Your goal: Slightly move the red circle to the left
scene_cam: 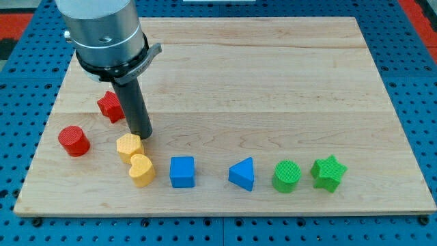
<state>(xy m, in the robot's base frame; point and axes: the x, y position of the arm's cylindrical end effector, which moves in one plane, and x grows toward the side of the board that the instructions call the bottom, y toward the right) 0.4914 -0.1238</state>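
Observation:
The red circle lies near the board's left edge. My tip stands to its right, just above the yellow hexagon-like block and touching or nearly touching it. A red star sits up and left of the rod, partly hidden behind it. A yellow heart lies just below the yellow hexagon-like block.
Along the view's bottom a row runs rightward: blue square, blue triangle, green circle, green star. The wooden board ends close to the left of the red circle.

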